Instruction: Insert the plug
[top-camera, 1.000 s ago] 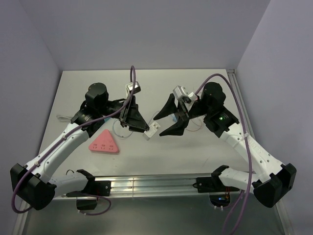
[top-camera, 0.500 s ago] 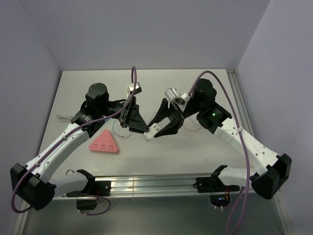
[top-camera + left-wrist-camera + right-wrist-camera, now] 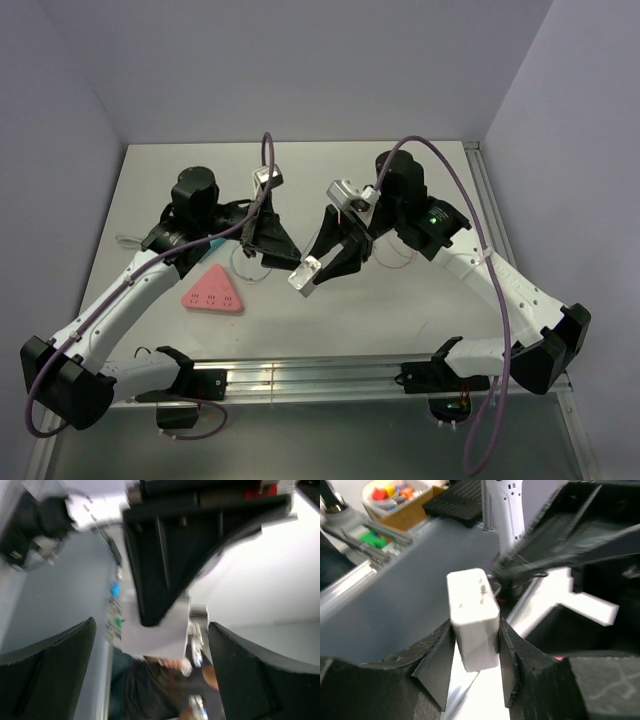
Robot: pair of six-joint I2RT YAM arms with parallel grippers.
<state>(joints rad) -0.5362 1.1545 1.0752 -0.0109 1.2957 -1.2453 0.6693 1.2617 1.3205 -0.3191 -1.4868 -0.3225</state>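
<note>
**Operator:** Where is the plug?

**Helper:** Your right pincer [image 3: 475, 642] has the plug [image 3: 471, 611]. Its two fingers [image 3: 437, 657] squeeze the white block from both sides. They hold only the near end, and the rest sticks out. The plug is up in the air, over the middle of the table [image 3: 400, 320].

**Operator:** And my left pincer?

**Helper:** Your left pincer [image 3: 155, 665] is wide open and holds nothing. It sits just beside the plug, facing it.

**Operator:** Where does the plug go?

**Helper:** I think it goes into the pink socket [image 3: 211, 293]. That lies flat on the left side of the table, well apart from the plug.

**Operator:** What could go wrong?

**Helper:** A few things.

- **A bump:** the open left pincer is right in your way. If you swing the plug to the left, you may hit it, and the plug could twist in your grip.
- **A slip:** you hold the plug by one end only. When you push down, it may tip or slide between the fingers.
- **The pins:** I cannot tell which way they point. If they face the wrong way, they will miss the holes.
- **The socket:** nothing holds it down, so a hard or crooked push may shove it along the table.
</note>
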